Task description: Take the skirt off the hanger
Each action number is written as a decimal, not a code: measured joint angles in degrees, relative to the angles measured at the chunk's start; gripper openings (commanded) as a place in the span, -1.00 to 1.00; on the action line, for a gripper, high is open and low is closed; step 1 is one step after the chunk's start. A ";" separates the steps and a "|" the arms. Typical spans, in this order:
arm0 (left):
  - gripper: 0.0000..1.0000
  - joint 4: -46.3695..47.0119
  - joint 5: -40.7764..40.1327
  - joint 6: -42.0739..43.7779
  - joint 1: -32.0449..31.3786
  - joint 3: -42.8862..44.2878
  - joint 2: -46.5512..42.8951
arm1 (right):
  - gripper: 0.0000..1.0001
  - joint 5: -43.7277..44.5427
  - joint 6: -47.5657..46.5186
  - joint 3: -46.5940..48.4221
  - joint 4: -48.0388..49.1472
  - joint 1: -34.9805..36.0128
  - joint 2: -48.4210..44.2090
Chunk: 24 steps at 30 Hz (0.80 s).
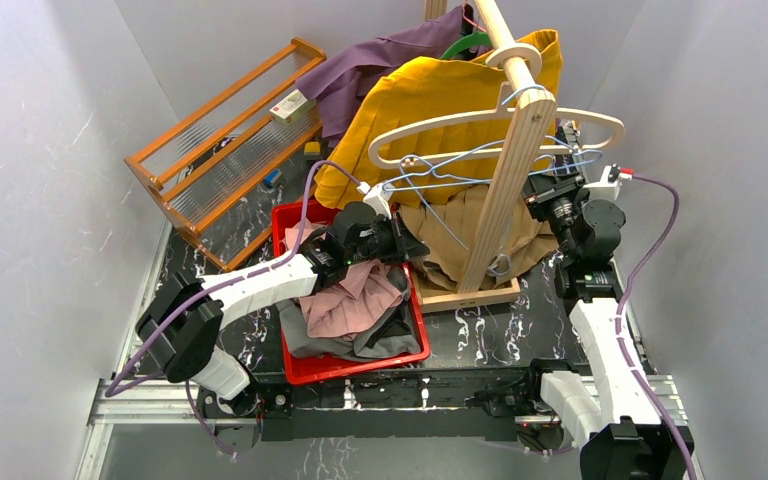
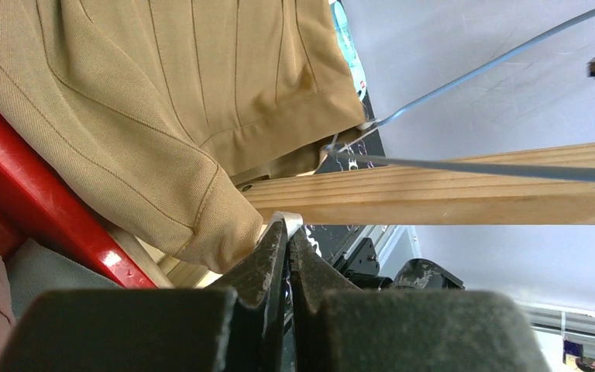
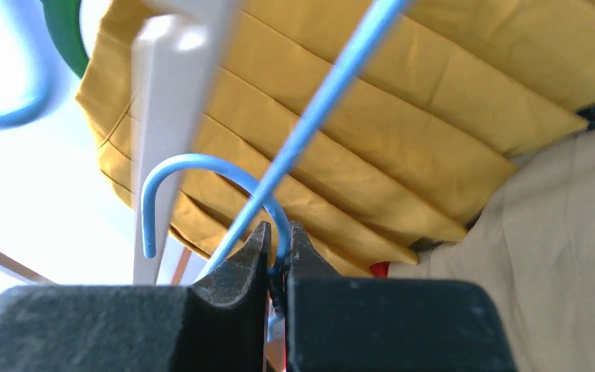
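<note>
**Step: pulling it off, not done yet**

Top view: right jaws clamp the blue wire hanger (image 1: 460, 160). The tan skirt (image 1: 465, 225) hangs between both jaws, against the wooden post (image 1: 508, 180).

Left wrist: left jaws are shut and the skirt hem (image 2: 163, 116) is just left of their tips. The beam (image 2: 449, 194) crowds above, so you'd open, pinch the hem and pull toward the red bin (image 2: 39, 186).

Right wrist: the wire (image 3: 325, 93) is pinched; little room.

No legible text in any view. Only candidate is the small pale box (image 1: 293, 104) lying on the wooden rack (image 1: 222, 150). It has a red mark at one end, and any print is too small to read.
</note>
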 measured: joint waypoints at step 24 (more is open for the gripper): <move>-0.95 -4.26 -1.51 4.15 1.86 -0.63 -2.12 | -1.00 2.16 -8.92 -9.20 25.03 0.09 -1.20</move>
